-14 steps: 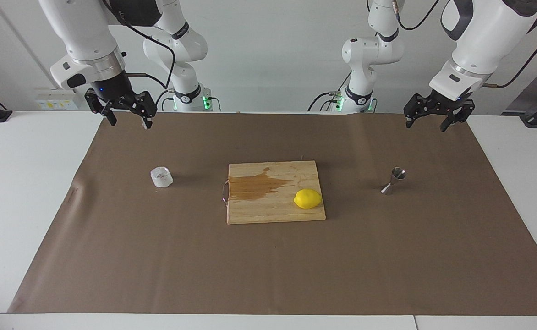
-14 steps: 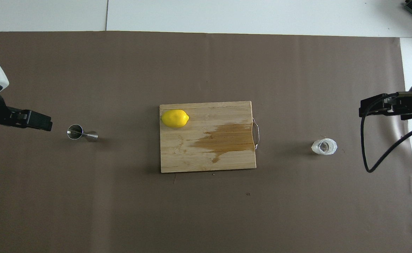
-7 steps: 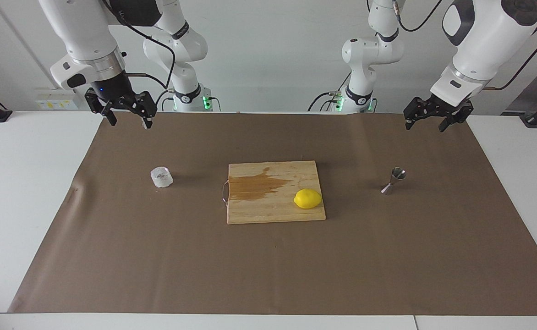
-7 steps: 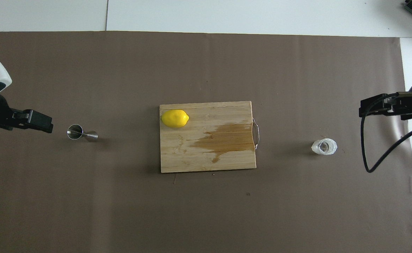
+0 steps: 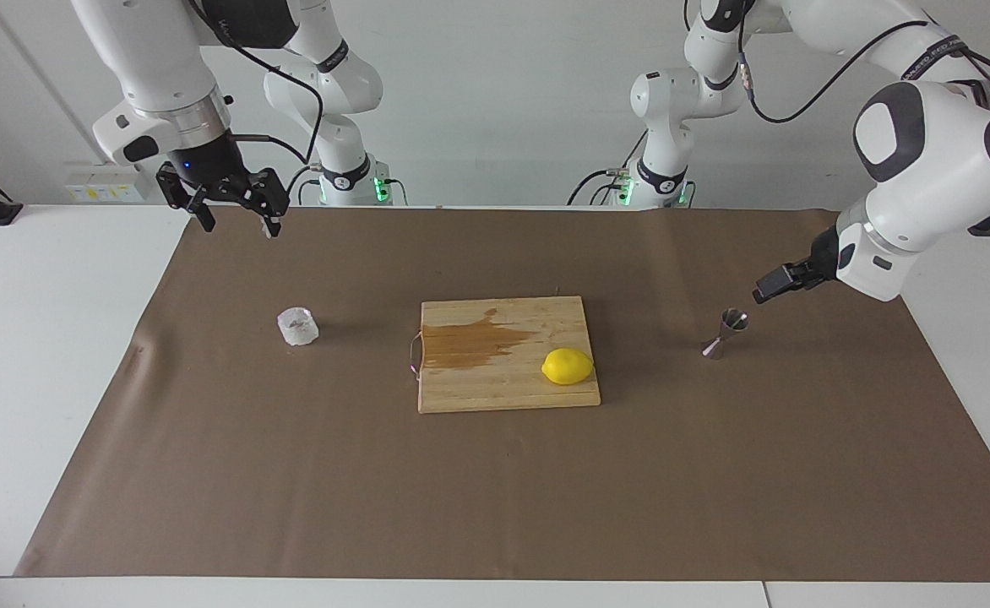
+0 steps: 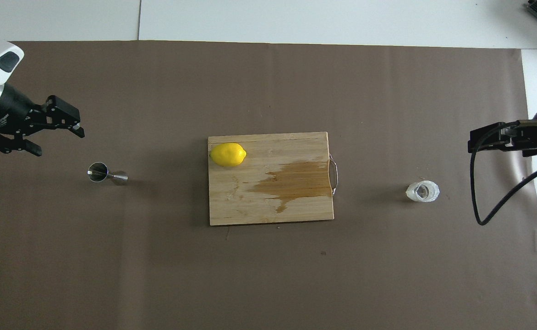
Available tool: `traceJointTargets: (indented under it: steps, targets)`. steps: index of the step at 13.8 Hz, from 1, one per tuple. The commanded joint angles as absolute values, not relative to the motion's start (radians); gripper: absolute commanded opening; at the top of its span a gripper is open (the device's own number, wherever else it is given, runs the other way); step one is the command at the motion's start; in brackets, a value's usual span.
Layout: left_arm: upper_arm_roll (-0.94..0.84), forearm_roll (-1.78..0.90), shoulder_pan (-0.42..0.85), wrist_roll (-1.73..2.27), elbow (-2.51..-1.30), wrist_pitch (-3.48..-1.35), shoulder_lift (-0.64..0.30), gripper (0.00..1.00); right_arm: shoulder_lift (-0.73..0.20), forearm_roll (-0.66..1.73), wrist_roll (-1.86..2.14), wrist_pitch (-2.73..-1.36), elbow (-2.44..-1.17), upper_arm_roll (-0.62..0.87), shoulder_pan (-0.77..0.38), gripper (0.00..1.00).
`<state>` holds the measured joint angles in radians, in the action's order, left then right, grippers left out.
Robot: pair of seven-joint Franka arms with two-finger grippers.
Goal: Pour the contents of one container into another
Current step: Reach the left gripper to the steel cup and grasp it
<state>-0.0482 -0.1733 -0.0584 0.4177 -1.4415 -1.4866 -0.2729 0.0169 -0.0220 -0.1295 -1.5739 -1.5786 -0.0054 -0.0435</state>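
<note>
A small clear faceted glass cup [image 5: 297, 326] [image 6: 422, 191] stands on the brown mat toward the right arm's end. A shiny steel hourglass jigger [image 5: 725, 333] [image 6: 106, 174] stands upright toward the left arm's end. My left gripper [image 5: 769, 287] [image 6: 59, 143] is open and points nearly straight down. It hangs well above the jigger's height, out on the side of the left arm's end, touching nothing. My right gripper [image 5: 240, 226] [image 6: 472, 141] waits open and empty, high over the mat's edge near the robots, well apart from the cup.
A wooden cutting board [image 5: 495, 388] [image 6: 250, 211] with a dark wet stain lies mid-table between the cup and the jigger. A yellow lemon [image 5: 567, 366] [image 6: 227, 154] rests on it. A black cable [image 6: 479, 201] loops down from the right arm. Brown mat [image 5: 495, 507] covers the white table.
My left arm has moved down a little and twisted its gripper, which still hangs well above the jigger's height. The right arm, cup and jigger have not moved.
</note>
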Motion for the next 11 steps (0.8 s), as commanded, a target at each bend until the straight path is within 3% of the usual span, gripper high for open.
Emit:
traceJointTargets:
  steps: [1,11]
  targets:
    - [-0.049,-0.303,-0.112,0.648,-1.587,-1.581,-0.221,1.0,0.035,-0.002,-0.106,-1.571,-1.598,0.0,-0.029,1.0]
    - [-0.048,-0.733,-0.268,1.109,-2.144,-1.964,0.0,1.0,0.035,-0.002,-0.106,-1.571,-1.598,0.0,-0.029,1.0]
